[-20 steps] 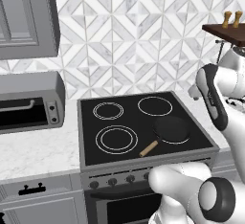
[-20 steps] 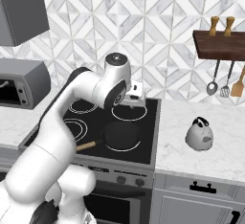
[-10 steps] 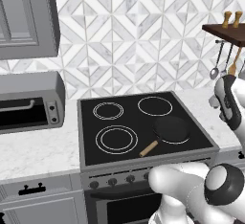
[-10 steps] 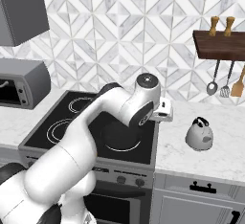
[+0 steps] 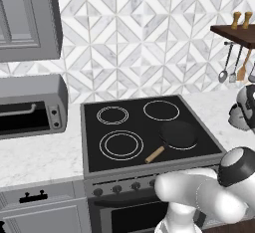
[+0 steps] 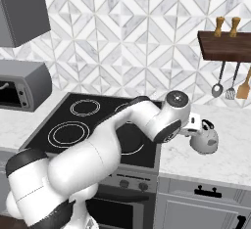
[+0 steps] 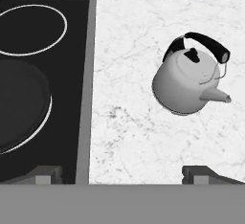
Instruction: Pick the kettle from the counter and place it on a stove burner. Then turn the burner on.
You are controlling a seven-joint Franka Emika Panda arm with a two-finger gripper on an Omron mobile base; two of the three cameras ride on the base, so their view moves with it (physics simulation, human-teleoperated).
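The silver-grey kettle (image 7: 189,82) stands upright on the white marble counter (image 7: 134,122) right of the cooktop, its dark handle arched over the lid and its spout pointing right in the hand view. My gripper (image 7: 124,174) hovers above the counter, open, fingertips (image 7: 48,173) wide apart and nothing between them; the kettle lies ahead, nearer the right fingertip. From the right base view the gripper (image 6: 196,125) hangs just left of and above the kettle (image 6: 206,139). The stove burner (image 5: 121,145), a big double ring at the front left (image 6: 68,133), is dark and bare.
A black frying pan (image 5: 178,134) with a wooden handle sits on the front right ring, close to the cooktop's right edge (image 7: 19,108). A toaster oven (image 5: 30,110) stands on the left counter. Utensils (image 6: 230,83) hang under a shelf at the right wall. Knobs (image 5: 117,188) line the stove front.
The arm has swung right, from above the frying pan on the stove to over the counter beside the kettle. The kettle and pan have not moved.
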